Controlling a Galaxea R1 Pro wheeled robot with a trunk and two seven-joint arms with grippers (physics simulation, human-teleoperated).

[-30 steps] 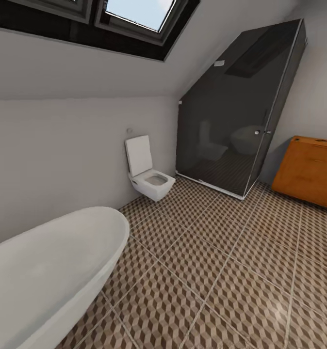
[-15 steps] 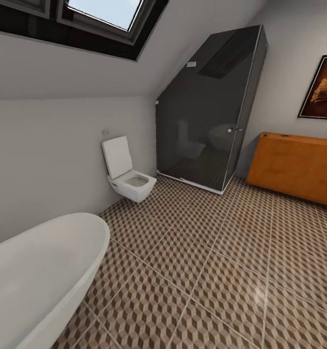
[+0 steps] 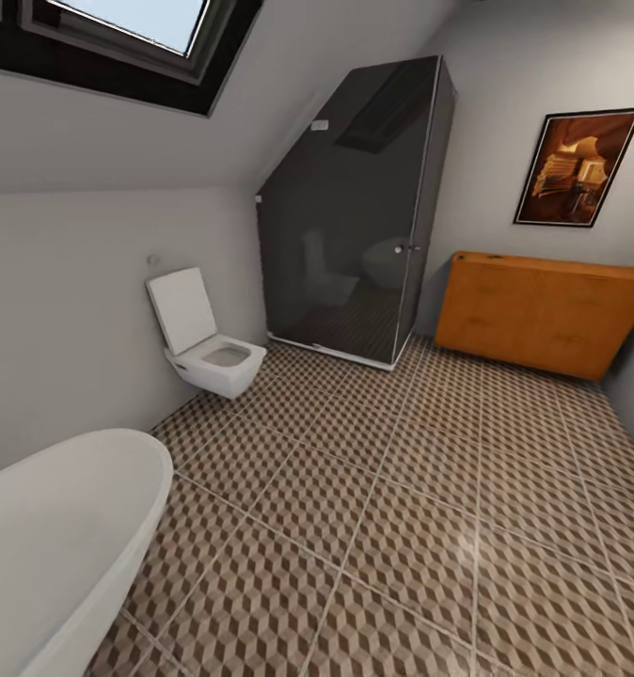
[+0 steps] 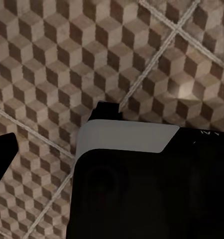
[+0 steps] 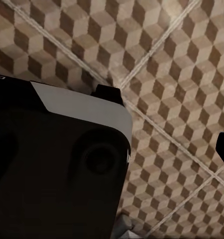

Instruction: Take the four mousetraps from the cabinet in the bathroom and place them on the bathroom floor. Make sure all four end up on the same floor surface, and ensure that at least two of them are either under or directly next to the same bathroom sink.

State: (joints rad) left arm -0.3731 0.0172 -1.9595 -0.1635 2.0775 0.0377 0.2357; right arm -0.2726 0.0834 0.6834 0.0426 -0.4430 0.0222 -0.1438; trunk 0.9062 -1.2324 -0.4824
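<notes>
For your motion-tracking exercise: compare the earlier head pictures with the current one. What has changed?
The head camera has swung right: the cabinet is now in full view, and a framed picture has come into view. The toilet, shower cabin and bathtub themselves did not move.

One cabinet point(image 3: 539, 313), one toilet point(image 3: 208, 345), one bathtub point(image 3: 58, 536), one shower enclosure point(image 3: 355, 207), one picture point(image 3: 577, 167)

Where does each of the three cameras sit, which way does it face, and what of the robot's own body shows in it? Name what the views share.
Head view: high on the robot, facing across the bathroom floor to the cabinet, toilet and bathtub.
Left wrist view: on the left arm, facing down at tiles; a dark robot body part shows.
Right wrist view: likewise, with a dark body part.
Shared: the cube-pattern floor.
</notes>
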